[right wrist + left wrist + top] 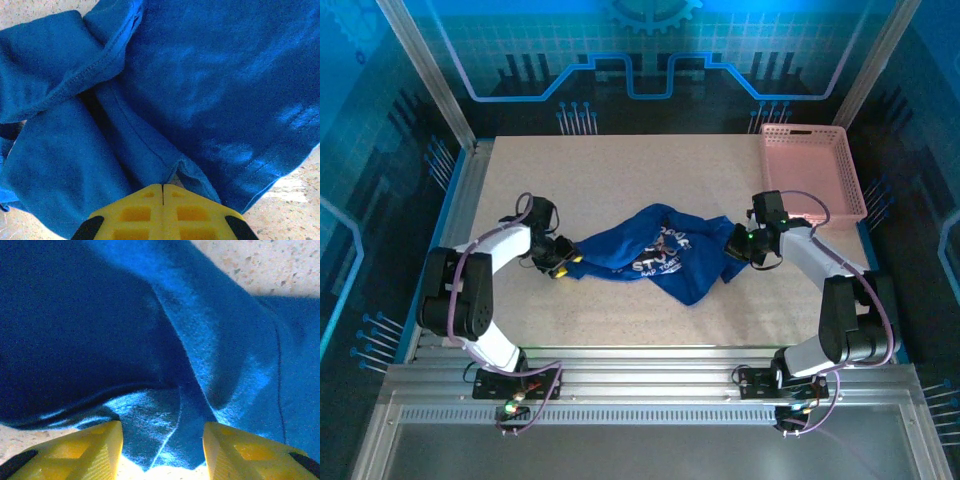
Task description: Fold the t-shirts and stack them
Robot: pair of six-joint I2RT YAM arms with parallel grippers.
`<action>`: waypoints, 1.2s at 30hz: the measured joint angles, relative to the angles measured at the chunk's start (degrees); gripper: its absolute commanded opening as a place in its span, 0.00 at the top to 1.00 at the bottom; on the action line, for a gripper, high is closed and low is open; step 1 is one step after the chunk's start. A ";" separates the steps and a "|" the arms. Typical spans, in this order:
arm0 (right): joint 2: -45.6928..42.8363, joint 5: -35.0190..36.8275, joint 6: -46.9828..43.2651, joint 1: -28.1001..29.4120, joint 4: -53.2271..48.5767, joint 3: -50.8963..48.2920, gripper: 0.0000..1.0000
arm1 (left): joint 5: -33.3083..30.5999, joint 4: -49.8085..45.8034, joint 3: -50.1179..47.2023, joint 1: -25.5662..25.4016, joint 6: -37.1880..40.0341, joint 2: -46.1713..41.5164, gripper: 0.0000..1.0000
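Observation:
One royal-blue t-shirt (655, 255) lies crumpled across the middle of the table, white lettering and a dark print showing on top. My left gripper (563, 262) sits at the shirt's left end. In the left wrist view its yellow fingers (95, 450) stand apart, and a corner of the t-shirt (200, 340) lies between them, touching neither. My right gripper (738, 245) is at the shirt's right end. In the right wrist view that gripper (162, 186) is shut, its tips pinching a fold at the edge of the t-shirt (200, 75).
An empty pink lattice basket (812, 170) stands at the back right corner of the speckled table (620, 170). Metal frame posts rise at the back corners, and a ribbed metal ledge runs along the near edge by the arm bases.

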 measured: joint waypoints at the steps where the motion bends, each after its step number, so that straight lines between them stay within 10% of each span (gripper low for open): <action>1: 0.02 0.02 0.00 0.00 -0.02 0.00 0.98 | -0.37 -0.22 0.20 -0.09 0.20 0.26 0.53; 10: 0.00 0.07 -0.02 0.00 -0.31 0.00 0.98 | -1.92 -1.22 1.53 -0.57 1.90 2.64 0.55; 28: 0.02 0.94 -1.03 -0.92 -1.53 0.00 0.98 | -5.44 -3.63 2.38 -0.57 4.31 0.92 1.00; 36: -0.72 1.20 -3.08 -1.92 -4.70 1.53 0.96 | -6.54 -6.86 4.61 -0.57 4.11 -9.01 1.00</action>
